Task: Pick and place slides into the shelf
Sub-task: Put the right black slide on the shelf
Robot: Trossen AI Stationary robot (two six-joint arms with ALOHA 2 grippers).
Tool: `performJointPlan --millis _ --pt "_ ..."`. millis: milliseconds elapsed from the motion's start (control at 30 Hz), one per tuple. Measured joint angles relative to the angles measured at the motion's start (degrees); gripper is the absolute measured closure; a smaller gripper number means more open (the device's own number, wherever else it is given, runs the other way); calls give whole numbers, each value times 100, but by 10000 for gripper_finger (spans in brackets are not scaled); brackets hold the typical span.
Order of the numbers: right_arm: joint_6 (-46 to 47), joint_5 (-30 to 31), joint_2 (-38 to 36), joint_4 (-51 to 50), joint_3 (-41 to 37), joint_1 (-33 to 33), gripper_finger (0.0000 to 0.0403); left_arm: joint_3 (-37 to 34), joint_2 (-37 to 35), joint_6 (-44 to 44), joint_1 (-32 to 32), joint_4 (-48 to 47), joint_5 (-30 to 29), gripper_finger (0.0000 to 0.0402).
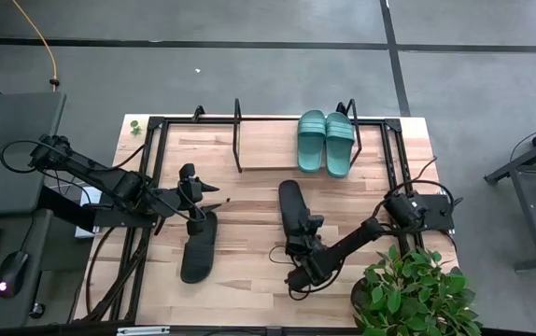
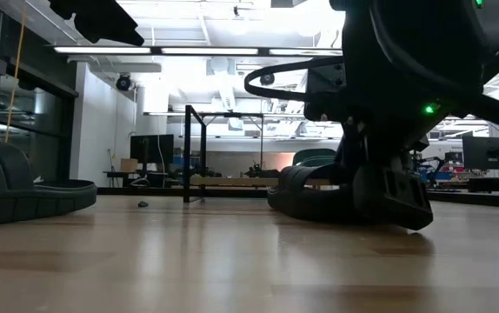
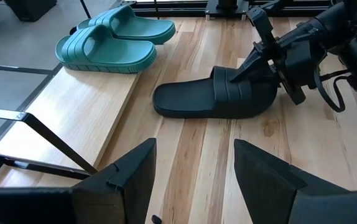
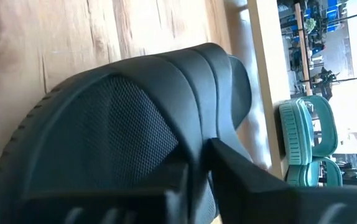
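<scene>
The two teal slides [image 1: 325, 142] sit side by side on the shelf [image 1: 268, 149], at about 1 o'clock from the middle of the table [image 1: 249, 271]. They touch each other.

One black slide [image 1: 292, 207] lies on the table near the middle, just in front of the shelf board. The right gripper [image 1: 307, 230] is at its 6 o'clock end and pinches its strap, one finger inside and one on top.

The other black slide [image 1: 199, 247] lies at about 8 o'clock from the middle, flat on the table. The left gripper [image 1: 193, 198] hangs just above its 12 o'clock end with its fingers [image 3: 125, 177] half open and nothing between them.

A green plant [image 1: 413, 289] stands at the 4 o'clock corner.
</scene>
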Motion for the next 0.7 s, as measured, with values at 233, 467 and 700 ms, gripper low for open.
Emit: performJointPlan --millis 233,467,700 --pt "82 -23 -30 -54 0 -12 393 0 0 21 -1 -4 0 204" --pt "220 -32 -63 -582 221 -25 400 0 0 28 -1 -56 0 204" --pt "315 112 -74 -1154 744 -20 402 0 0 68 1 -106 0 204"
